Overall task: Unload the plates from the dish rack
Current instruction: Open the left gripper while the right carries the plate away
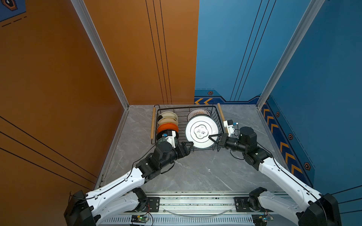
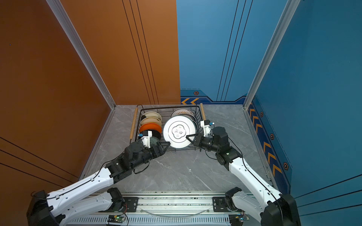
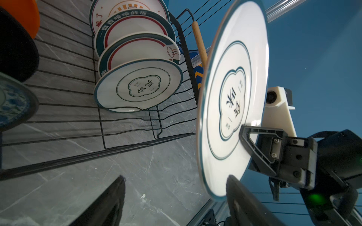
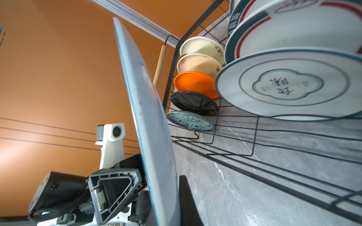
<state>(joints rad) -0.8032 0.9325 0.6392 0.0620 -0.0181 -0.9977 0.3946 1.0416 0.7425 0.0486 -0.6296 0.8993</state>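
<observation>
The black wire dish rack [image 1: 186, 107] [image 2: 170, 107] stands at the back of the table. A white plate [image 1: 201, 133] [image 2: 179, 133] with a dark rim and Chinese characters is held on edge above the rack's front right corner. My right gripper [image 1: 212, 137] [image 2: 189, 137] [image 4: 170, 195] is shut on the rim of that plate [image 4: 147, 117]. My left gripper [image 1: 191, 145] [image 2: 166, 145] [image 3: 175, 177] is open, and the plate's [image 3: 235, 97] opposite edge sits close by one of its fingers. Several more plates stand in the rack in two rows.
The left row holds two cream plates, an orange plate [image 4: 195, 84], a black plate [image 4: 194, 102] and a blue-patterned plate [image 4: 190, 120]. The right row holds white plates with dark rims [image 3: 137, 86]. Wooden handles [image 1: 153, 123] [image 1: 222, 117] flank the rack. Bare grey tabletop [image 1: 195, 170] lies in front.
</observation>
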